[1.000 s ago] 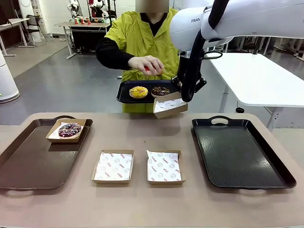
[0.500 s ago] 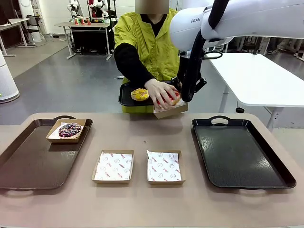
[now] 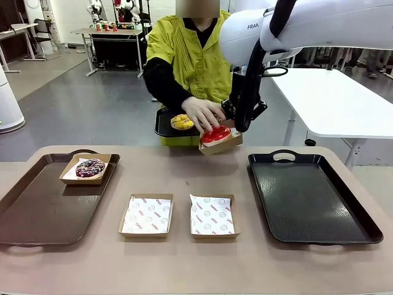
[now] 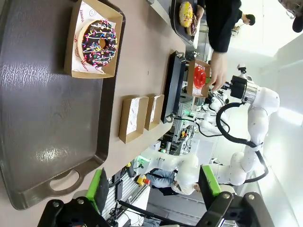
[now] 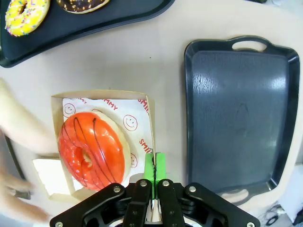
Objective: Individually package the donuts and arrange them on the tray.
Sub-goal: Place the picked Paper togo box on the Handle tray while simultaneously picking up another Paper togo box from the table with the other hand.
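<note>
In the front view, my right gripper [image 3: 237,126] is clamped on the rim of a cardboard box [image 3: 222,145]. It holds the box up off the table, beyond the far left corner of the empty black tray [image 3: 313,203]. The red-glazed donut [image 3: 215,133] lies in that box, and the person's hand [image 3: 202,112] is close beside it. Well left of the black tray, the sprinkled donut [image 3: 90,168] sits boxed on a brown tray [image 3: 37,209].

In the left wrist view, my left gripper [image 4: 154,187] hangs in the air off the near end of the brown tray with its fingers spread wide and nothing between them. It is well apart from the black tray.

In the right wrist view, my fingers are pinched tight on the box edge nearest the black tray. The red-glazed donut fills the box. The yellow donut [image 5: 23,14] and the chocolate donut [image 5: 83,4] rest on a dark serving tray [image 5: 71,33] beyond the box.
</note>
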Robot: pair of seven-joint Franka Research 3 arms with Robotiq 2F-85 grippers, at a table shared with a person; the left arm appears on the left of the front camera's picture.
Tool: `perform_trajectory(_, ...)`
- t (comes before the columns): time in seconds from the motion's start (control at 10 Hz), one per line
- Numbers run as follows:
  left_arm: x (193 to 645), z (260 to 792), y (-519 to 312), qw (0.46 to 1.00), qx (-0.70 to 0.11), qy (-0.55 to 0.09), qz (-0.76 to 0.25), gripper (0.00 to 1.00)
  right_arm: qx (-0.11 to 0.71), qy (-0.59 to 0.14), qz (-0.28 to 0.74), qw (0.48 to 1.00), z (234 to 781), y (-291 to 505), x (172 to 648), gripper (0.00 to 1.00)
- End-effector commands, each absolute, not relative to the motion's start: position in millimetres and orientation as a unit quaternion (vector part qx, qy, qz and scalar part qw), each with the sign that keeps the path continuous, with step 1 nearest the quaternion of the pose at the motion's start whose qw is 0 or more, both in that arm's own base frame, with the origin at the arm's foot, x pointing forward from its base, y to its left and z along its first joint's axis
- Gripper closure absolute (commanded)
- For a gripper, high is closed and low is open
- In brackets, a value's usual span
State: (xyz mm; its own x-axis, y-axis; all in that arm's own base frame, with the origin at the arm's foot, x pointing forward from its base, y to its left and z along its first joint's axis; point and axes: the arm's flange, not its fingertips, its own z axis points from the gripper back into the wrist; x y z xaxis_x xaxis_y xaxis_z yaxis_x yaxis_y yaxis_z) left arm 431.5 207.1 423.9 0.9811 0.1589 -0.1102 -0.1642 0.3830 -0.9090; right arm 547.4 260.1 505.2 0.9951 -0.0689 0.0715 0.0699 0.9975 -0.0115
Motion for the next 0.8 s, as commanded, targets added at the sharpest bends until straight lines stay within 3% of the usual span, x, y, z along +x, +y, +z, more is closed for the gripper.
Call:
perform_trajectory(0.0, 431.1, 424.7, 207.5, 0.832, -0.547, 0.001, 0.097, 0.00, -0.004, -0.033, -0.037, 0.999, 503.6, 258.2, 543.1, 1.00)
perform_trajectory(0.7, 431.1, 424.7, 207.5, 0.832, -0.547, 0.001, 0.097, 0.00, -0.004, -0.033, -0.037, 0.999, 503.6, 258.2, 543.1, 1.00)
